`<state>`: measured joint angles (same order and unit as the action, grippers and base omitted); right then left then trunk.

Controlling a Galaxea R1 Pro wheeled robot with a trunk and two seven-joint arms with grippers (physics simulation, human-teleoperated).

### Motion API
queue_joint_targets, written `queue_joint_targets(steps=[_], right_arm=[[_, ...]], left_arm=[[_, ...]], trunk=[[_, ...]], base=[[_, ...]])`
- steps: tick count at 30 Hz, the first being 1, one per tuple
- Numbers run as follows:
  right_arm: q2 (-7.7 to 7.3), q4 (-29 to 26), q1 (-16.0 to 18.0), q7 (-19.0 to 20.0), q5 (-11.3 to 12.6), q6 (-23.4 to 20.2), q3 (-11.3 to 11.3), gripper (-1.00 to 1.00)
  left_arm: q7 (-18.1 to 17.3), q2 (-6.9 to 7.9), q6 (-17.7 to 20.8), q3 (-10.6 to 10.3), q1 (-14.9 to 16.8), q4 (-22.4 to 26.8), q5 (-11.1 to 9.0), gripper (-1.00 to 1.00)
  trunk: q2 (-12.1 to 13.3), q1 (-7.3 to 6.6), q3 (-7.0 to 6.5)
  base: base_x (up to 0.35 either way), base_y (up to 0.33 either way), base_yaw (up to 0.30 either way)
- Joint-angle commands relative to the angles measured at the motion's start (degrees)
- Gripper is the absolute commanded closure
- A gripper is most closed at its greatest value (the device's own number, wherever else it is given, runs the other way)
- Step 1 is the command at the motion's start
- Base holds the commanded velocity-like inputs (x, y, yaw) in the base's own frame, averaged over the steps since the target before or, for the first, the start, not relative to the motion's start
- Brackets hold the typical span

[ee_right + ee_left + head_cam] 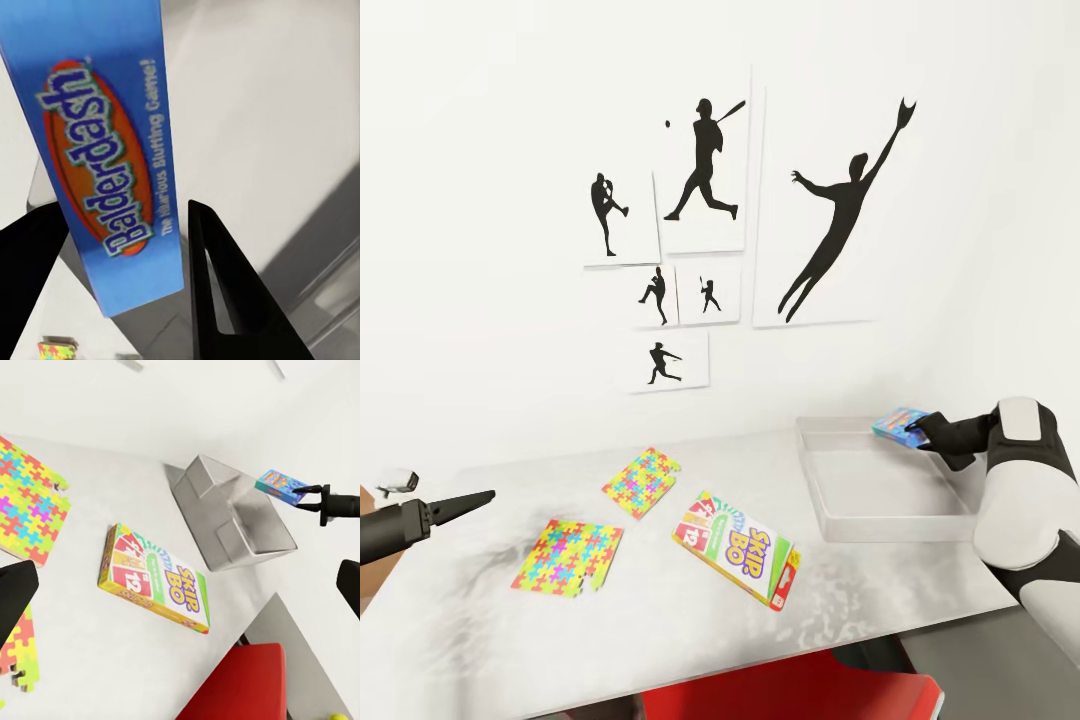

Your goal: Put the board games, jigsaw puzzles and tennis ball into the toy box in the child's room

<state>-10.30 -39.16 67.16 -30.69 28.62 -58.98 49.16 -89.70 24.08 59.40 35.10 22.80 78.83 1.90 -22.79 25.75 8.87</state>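
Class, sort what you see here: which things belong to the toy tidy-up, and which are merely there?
Belongs to the job:
Balderdash game box, held by the right gripper
Skip-Bo box
two jigsaw puzzles
toy box
table

Just there:
baseball silhouette pictures
red seat
left gripper, holding nothing

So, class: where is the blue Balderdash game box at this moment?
In the head view, the blue Balderdash box is on the right, gripped in the right gripper over the far right corner of the grey toy box, above the table.
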Motion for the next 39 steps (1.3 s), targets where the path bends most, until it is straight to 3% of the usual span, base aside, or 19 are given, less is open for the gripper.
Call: queue_joint_targets(steps=[1,18,27,39], right_arm=[[0.01,0.0,0.1,-0.6,0.6,-0.1,0.2,1.00],[-0.30,-0.3,0.0,-0.6,0.8,-0.1,0.8,1.00],[-0.34,-0.7,-0.3,-0.6,0.8,-0.2,3.1,1.00],[-0.35,-0.7,-0.4,-0.6,0.8,-0.3,3.6,1.00]], left_arm=[[-0.3,0.01,0.6,0.0,0.1,0.0,0.2,-1.00],[-0.3,-0.08,0.6,-0.2,0.1,0.0,0.2,-1.00],[-0.3,-0.08,0.6,-0.2,0.1,0.0,0.2,-1.00],[-0.3,-0.08,0.6,-0.2,0.1,0.0,0.2,-1.00]], trunk=[[-0.1,0.04,0.13],[-0.1,0.04,0.13],[-0.1,0.04,0.13],[-0.1,0.04,0.10]], base=[[0.000,0.000,0.000],[0.000,0.000,0.000],[0.000,0.000,0.000],[0.000,0.000,-0.009]])
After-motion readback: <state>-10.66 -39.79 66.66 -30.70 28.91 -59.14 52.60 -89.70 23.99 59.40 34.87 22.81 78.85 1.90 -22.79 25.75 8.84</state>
